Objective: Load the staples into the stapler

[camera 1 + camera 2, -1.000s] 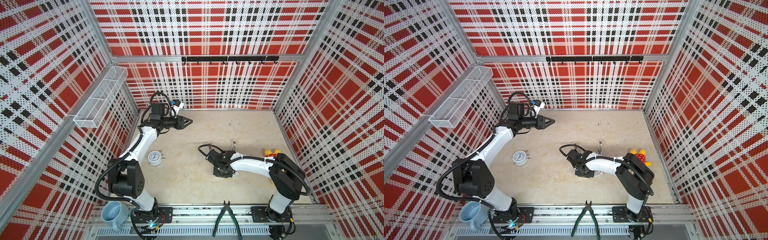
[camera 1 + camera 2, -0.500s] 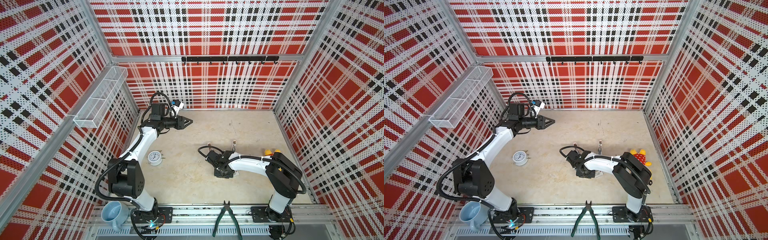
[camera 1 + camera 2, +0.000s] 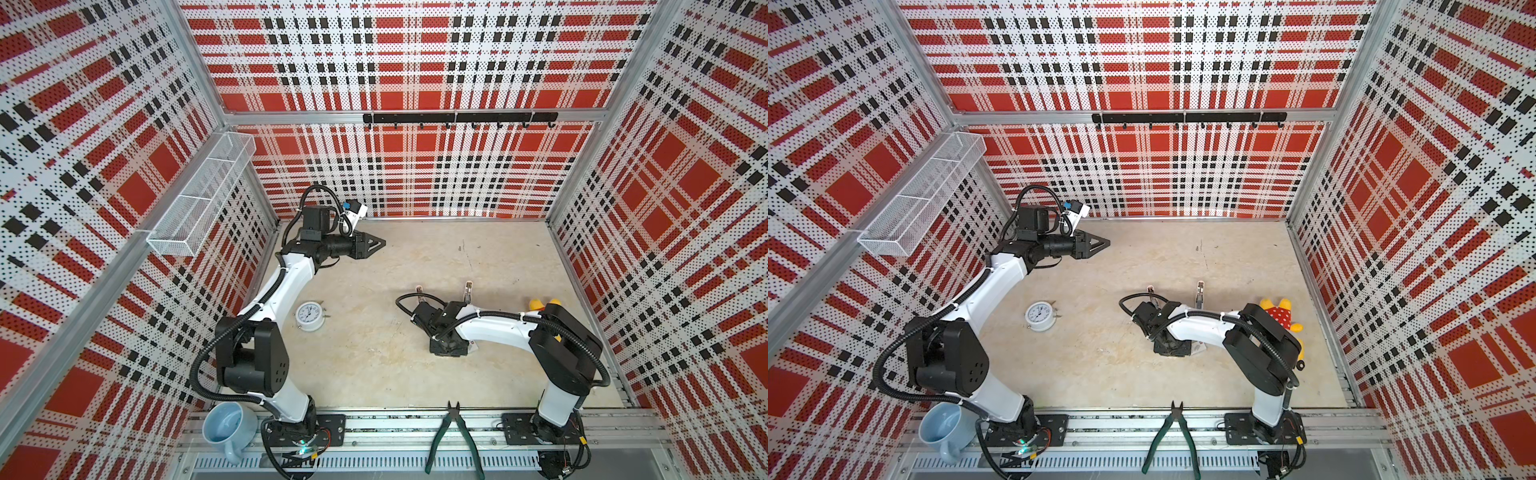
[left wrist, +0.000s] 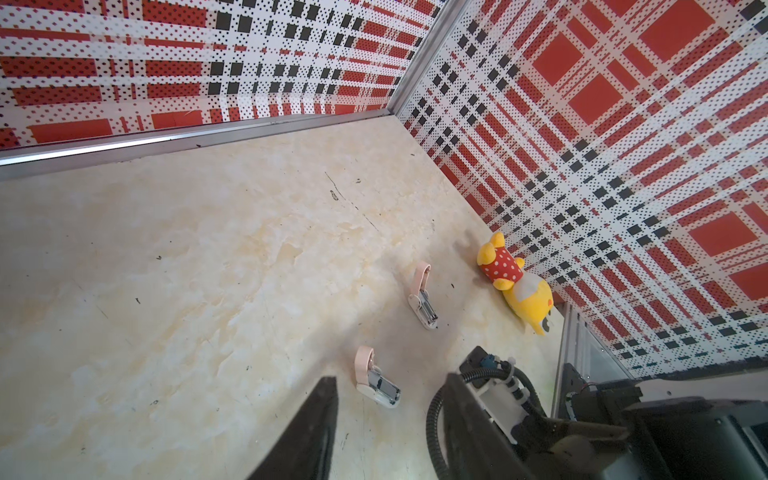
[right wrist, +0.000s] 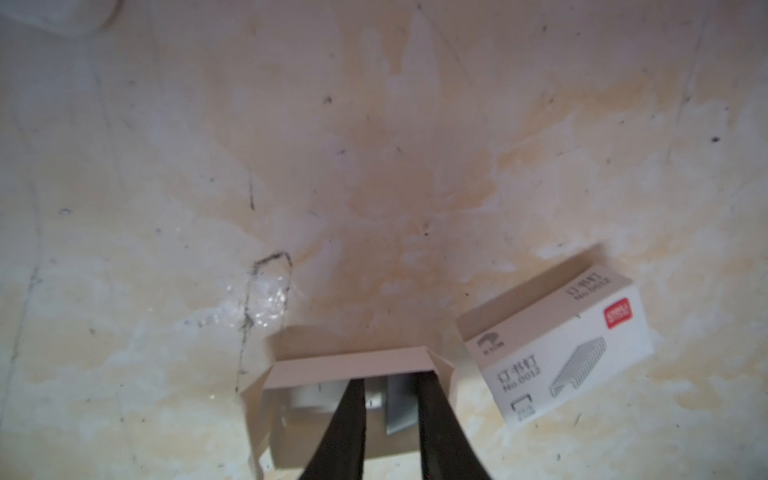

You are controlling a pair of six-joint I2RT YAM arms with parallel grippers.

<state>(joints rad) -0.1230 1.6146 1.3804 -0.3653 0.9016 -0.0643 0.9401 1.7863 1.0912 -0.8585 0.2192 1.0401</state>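
Note:
Two small pink-and-white staplers (image 4: 376, 384) (image 4: 422, 297) (image 3: 468, 289) (image 3: 1200, 291) lie opened on the floor; in both top views they sit just behind the right arm's wrist. My right gripper (image 5: 390, 380) reaches down into an open cardboard tray (image 5: 349, 363). A silvery strip of staples (image 5: 401, 399) stands in the narrow gap between its fingers, against one finger; whether it is pinched does not show. The white sleeve (image 5: 557, 336) with a red mark lies beside the tray. My left gripper (image 4: 390, 378) hovers open and empty near the back left wall (image 3: 370, 245).
A white alarm clock (image 3: 309, 316) lies left of centre. A yellow plush toy (image 3: 1281, 318) rests by the right wall. Green pliers (image 3: 453, 440) and a blue mug (image 3: 227, 426) sit on the front rail. A wire basket (image 3: 199, 199) hangs on the left wall.
The right arm's wrist has shifted slightly over the tray, uncovering the tip of the left stapler. The left arm has not moved.

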